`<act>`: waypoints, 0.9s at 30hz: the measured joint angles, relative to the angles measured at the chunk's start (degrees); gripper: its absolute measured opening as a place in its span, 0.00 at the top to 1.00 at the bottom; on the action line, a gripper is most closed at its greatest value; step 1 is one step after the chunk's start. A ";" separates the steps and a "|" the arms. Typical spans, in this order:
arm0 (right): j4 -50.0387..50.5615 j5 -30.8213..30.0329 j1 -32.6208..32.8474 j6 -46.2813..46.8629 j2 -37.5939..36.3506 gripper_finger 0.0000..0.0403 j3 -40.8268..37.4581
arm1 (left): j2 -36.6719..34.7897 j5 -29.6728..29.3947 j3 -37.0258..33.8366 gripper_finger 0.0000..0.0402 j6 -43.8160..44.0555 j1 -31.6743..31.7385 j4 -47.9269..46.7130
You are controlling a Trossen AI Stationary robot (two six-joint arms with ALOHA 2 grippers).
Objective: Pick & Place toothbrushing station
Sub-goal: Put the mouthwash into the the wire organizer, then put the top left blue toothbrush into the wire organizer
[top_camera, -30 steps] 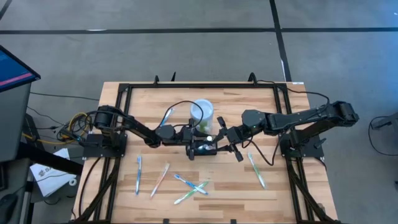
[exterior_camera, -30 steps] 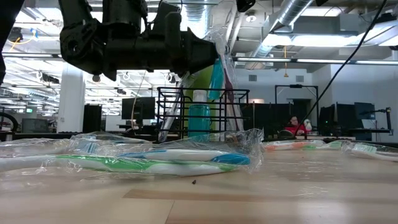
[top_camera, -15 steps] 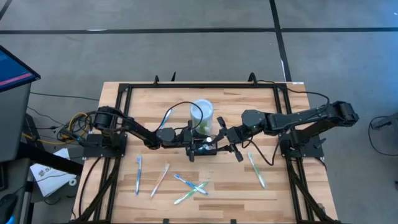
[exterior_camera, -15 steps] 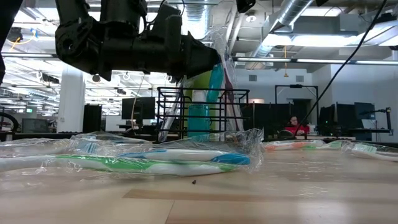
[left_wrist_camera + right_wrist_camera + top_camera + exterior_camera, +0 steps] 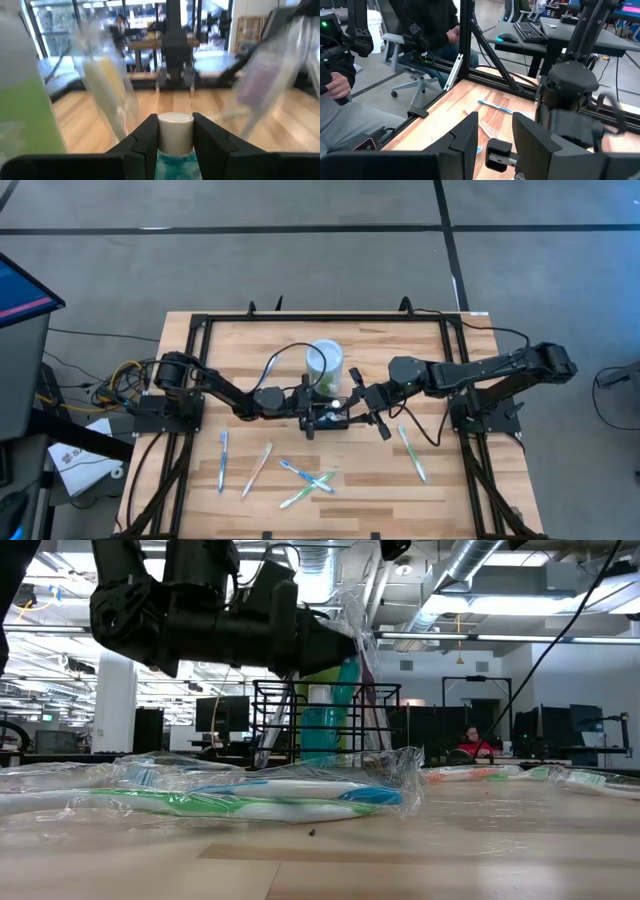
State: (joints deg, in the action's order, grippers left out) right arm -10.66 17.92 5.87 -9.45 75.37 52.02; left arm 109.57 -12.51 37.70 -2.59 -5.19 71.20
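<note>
High view: left end effector (image 5: 308,407) clamps bottle (image 5: 175,134) inside toothbrushing station (image 5: 329,418).

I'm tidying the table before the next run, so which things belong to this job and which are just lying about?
Belongs to the job:
- toothbrushing station, black wire caddy mid-table
- left tool, shut on a white-capped teal bottle over the caddy
- right tool, beside the caddy

Just lying about:
- lime-green cup
- wrapped toothbrushes loose on the wooden table

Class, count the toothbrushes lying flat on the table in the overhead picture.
6: two side by side front-left, two crossed front-centre, one front-right, one back-left. Others may be hidden.
</note>
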 joint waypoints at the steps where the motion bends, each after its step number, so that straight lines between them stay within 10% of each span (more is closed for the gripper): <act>1: 0.00 0.00 -0.01 0.00 -0.02 0.72 -0.01 | 0.07 0.00 -0.05 0.77 0.00 0.00 -0.15; 27: 0.11 0.01 0.00 0.00 -0.01 0.72 0.00 | -0.03 0.24 0.02 0.72 0.50 0.00 0.35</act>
State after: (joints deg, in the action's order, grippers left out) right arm -10.55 17.93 5.87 -9.45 75.36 52.02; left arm 109.54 -12.27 37.71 -2.09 -5.19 71.54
